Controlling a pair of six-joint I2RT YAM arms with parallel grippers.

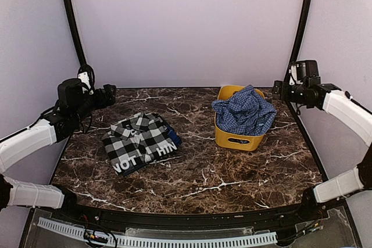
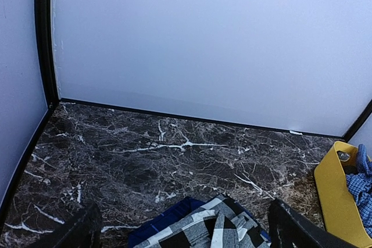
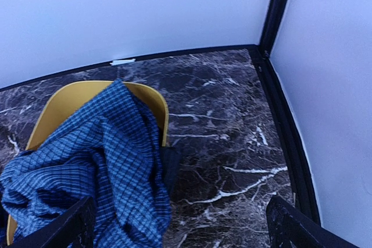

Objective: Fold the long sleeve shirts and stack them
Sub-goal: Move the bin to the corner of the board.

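Note:
The black-and-white plaid shirt [image 1: 141, 142] lies folded on the left part of the table, white lettering up, navy lining at its right edge; its top edge shows in the left wrist view [image 2: 215, 225]. The blue checked shirt [image 1: 244, 110] is bunched up in the yellow bin [image 1: 237, 139] and hangs over its rim; it also shows in the right wrist view [image 3: 93, 166]. My left gripper [image 1: 109, 95] hovers above the table's far left, open and empty, fingers [image 2: 293, 227] wide apart. My right gripper [image 1: 278, 90] hovers beyond the bin's right side, open and empty, fingers [image 3: 302, 230] wide apart.
The dark marble table [image 1: 203, 172] is walled by pale panels with black corner posts [image 1: 299, 21]. The bin's yellow rim shows in the left wrist view [image 2: 331, 196] and right wrist view [image 3: 154, 100]. A white perforated strip [image 1: 163, 239] runs along the near edge.

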